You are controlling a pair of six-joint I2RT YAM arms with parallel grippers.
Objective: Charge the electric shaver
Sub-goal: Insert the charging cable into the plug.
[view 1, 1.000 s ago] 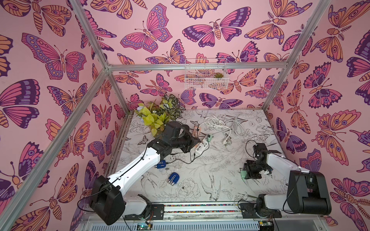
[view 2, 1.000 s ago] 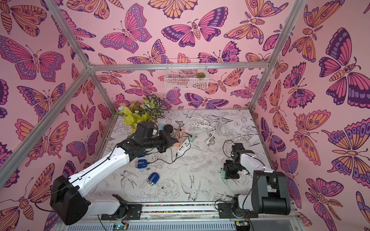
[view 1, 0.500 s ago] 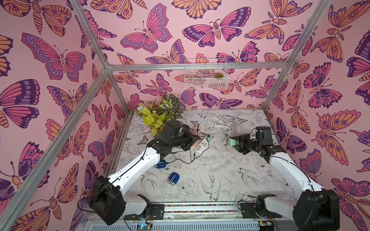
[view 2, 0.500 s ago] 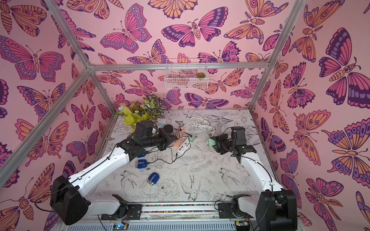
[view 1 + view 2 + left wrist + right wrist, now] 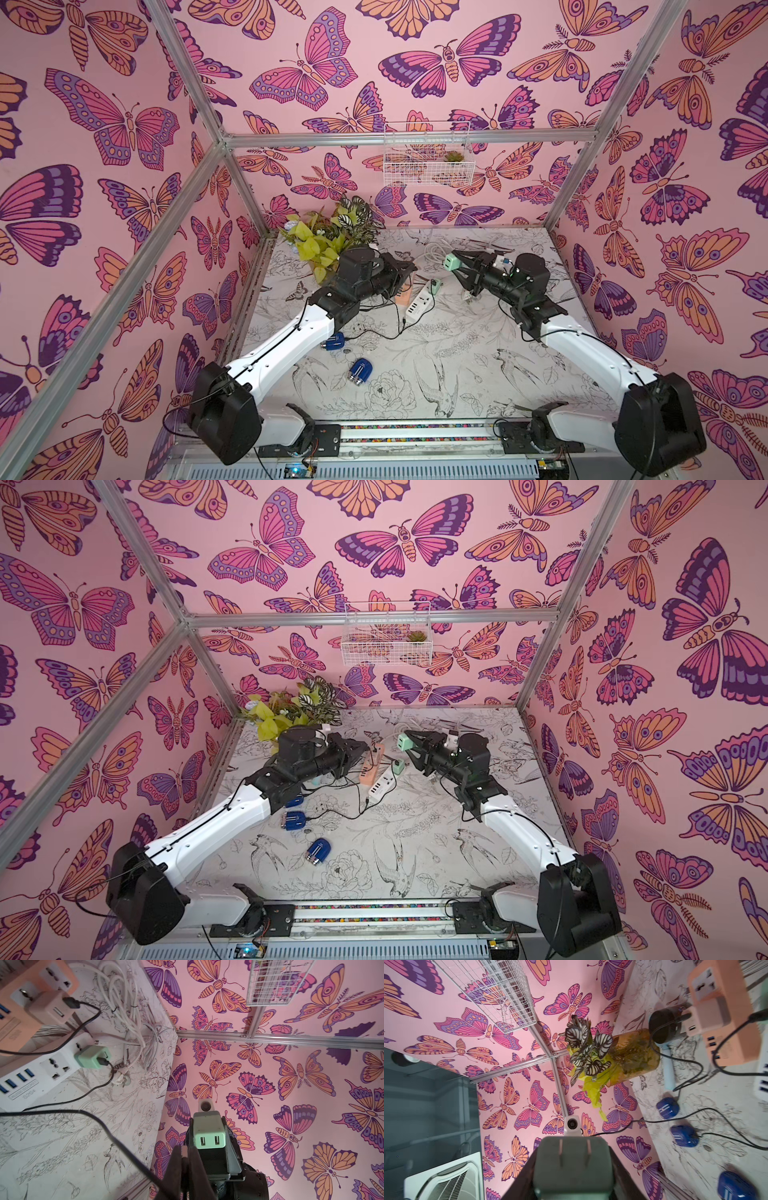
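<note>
Since the right end effector [image 5: 460, 265] clamps the mint-green cube USB adapter [image 5: 207, 1126] aloft and the left end effector [image 5: 405, 269] is pinched together, seemingly on the thin black cable [image 5: 116, 1138] running to the blue plastic electric shaver [image 5: 333, 341] on the desk [image 5: 457, 374], square its plug to 1 of the 2 ports [image 5: 203, 1141] before pushing.

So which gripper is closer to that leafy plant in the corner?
Left. The left gripper sits close beside the plant; the right gripper, holding a green adapter, hovers farther away.

charger [image 5: 209, 1132]: green, clamped in the right gripper [image 5: 208, 1125] (two ports face the camera)
white power strip [image 5: 31, 1082]: green plug [image 5: 90, 1057] seated
</note>
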